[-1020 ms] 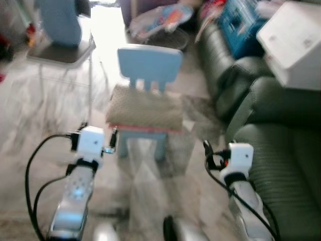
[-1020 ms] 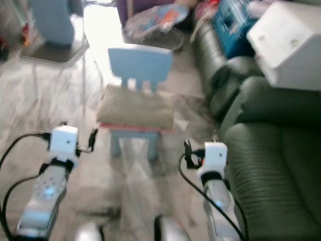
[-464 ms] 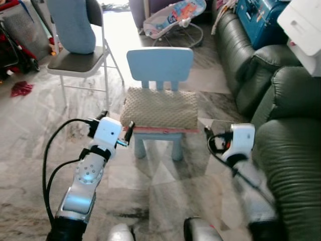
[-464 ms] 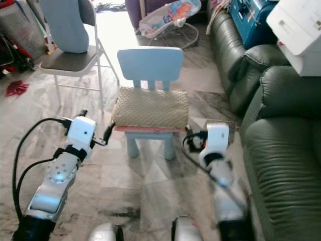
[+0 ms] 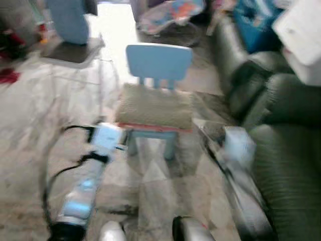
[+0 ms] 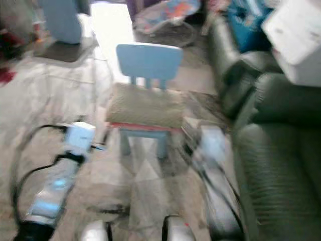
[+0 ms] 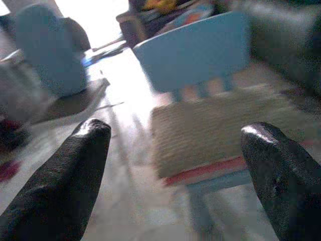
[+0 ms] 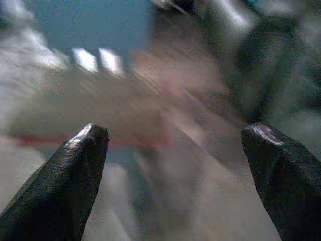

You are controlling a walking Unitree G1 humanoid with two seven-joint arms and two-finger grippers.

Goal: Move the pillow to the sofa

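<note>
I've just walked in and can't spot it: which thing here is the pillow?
Start at the dark green sofa on the right. Left of it, on the marble floor, stands a small light-blue child's chair. The pillow is the beige, bumpy-textured cushion covering its seat.

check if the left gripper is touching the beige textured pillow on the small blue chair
Apart. The left wrist view shows the left gripper open, floor visible between its black fingers and the beige textured pillow, which lies ahead on the small blue chair.
</note>
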